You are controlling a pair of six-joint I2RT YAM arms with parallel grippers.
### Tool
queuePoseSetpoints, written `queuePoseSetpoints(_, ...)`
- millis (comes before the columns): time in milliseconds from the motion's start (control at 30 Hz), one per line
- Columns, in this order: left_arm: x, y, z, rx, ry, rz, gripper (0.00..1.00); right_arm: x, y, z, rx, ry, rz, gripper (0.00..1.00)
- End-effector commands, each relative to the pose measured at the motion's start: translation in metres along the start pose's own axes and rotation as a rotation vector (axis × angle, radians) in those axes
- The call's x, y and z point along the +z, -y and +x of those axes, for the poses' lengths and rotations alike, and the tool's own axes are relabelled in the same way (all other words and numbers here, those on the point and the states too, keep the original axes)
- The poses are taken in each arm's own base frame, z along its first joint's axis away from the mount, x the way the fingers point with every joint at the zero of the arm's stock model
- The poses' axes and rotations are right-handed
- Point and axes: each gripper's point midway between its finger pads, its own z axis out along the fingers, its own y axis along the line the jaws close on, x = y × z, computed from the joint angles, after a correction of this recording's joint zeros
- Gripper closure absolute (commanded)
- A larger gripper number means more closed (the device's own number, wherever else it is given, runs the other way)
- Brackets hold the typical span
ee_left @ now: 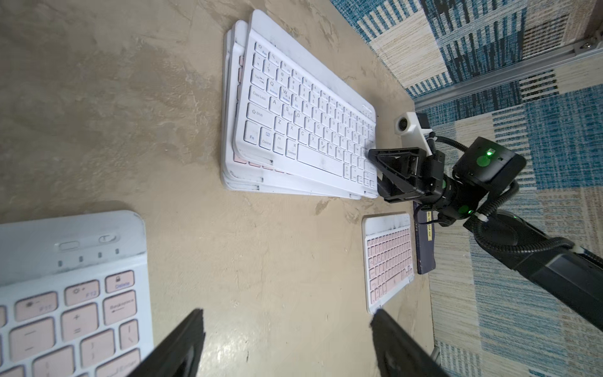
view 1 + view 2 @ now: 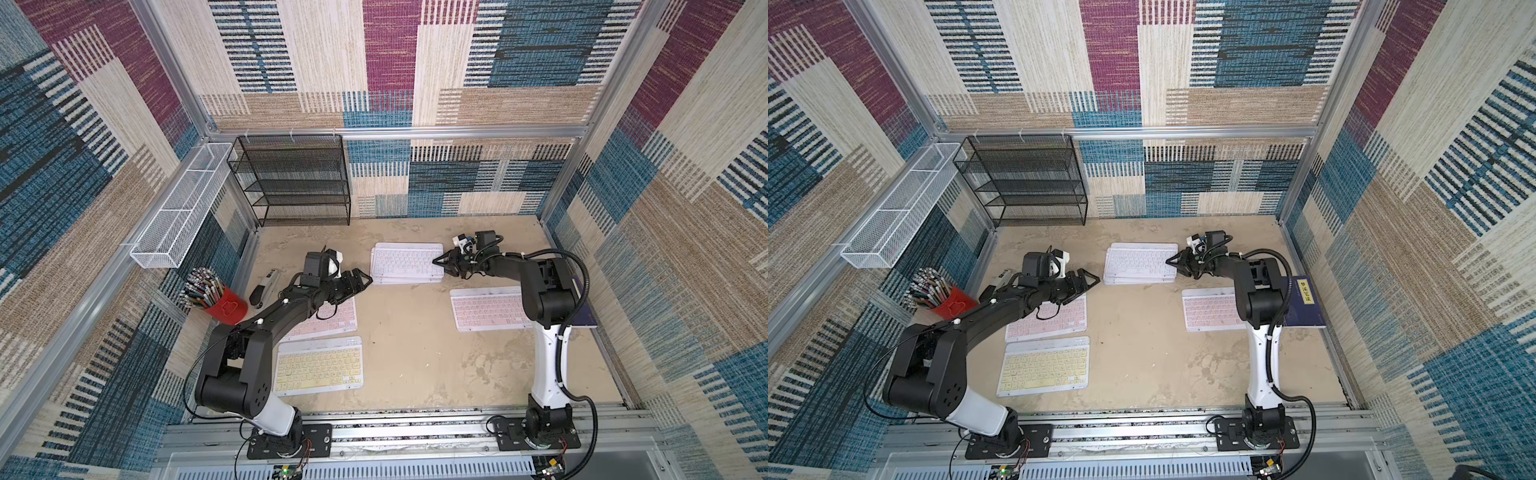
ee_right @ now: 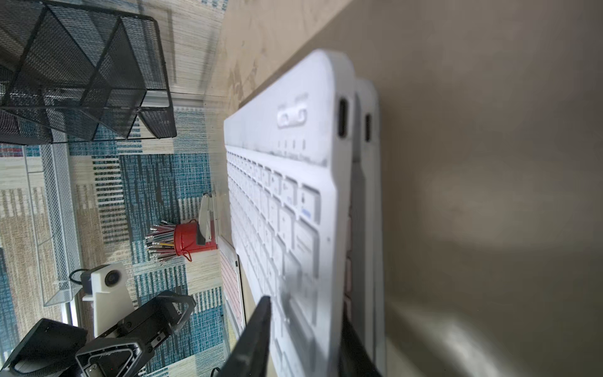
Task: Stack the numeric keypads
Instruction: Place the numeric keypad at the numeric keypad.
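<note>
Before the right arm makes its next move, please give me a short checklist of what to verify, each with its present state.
1. Right gripper clear of the stack: not ok; its open jaws straddle the white keypad at its edge.
2. Left gripper open and empty: ok.
3. Stack squared: not ok; the lower keypads stick out.
4. Yellow keypad flat, nothing on it: ok.
5. Pink keypad by the book reachable: cannot tell; the right arm hides part of it.
</note>
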Motion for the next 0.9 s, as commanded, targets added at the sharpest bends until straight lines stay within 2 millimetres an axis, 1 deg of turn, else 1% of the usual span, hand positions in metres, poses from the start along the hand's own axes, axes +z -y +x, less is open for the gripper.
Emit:
queuePoseSetpoints(0,-0.002,0.003,-0.001,0.017,0.008,0.014,0.16,-0.002,0.004,-0.001,-0.029,0.007,0.046,0.53)
queuePoseSetpoints(100,-0.004,0.005,-0.001,0.020,0.011,0.016,0.17,-0.005,0.002,-0.002,-0.038,0.016,0.061,0.44)
queuePoseSetpoints(233,-0.006,0.004,0.002,0.023,0.013,0.013,0.15,-0.015,-0.001,-0.005,-0.054,0.049,0.121,0.30)
queuePoseSetpoints(300,-0.008,0.001,0.003,0.024,0.023,-0.001,0.11,-0.022,-0.003,-0.006,-0.059,0.068,0.155,0.26)
queuePoseSetpoints(400,-0.017,-0.014,0.004,0.016,0.057,-0.093,0.00,-0.032,-0.002,-0.007,-0.053,0.096,0.218,0.22)
queuePoseSetpoints(500,-0.035,-0.035,0.004,0.003,0.091,-0.244,0.01,-0.044,0.000,-0.004,-0.038,0.124,0.288,0.20)
queuePoseSetpoints(567,-0.051,-0.049,0.007,-0.013,0.102,-0.355,0.00,-0.055,-0.006,0.003,-0.037,0.159,0.314,0.19)
queuePoseSetpoints(600,-0.062,-0.057,0.010,-0.028,0.108,-0.424,0.00,-0.060,-0.015,0.009,-0.051,0.187,0.318,0.19)
queuePoseSetpoints(667,-0.086,-0.070,0.021,-0.063,0.098,-0.537,0.00,-0.061,-0.037,0.027,-0.096,0.215,0.323,0.20)
queuePoseSetpoints(767,-0.121,-0.087,0.043,-0.114,0.086,-0.673,0.01,-0.049,-0.073,0.062,-0.194,0.230,0.352,0.21)
queuePoseSetpoints(867,-0.155,-0.103,0.067,-0.178,0.065,-0.791,0.01,-0.034,-0.104,0.100,-0.274,0.248,0.356,0.22)
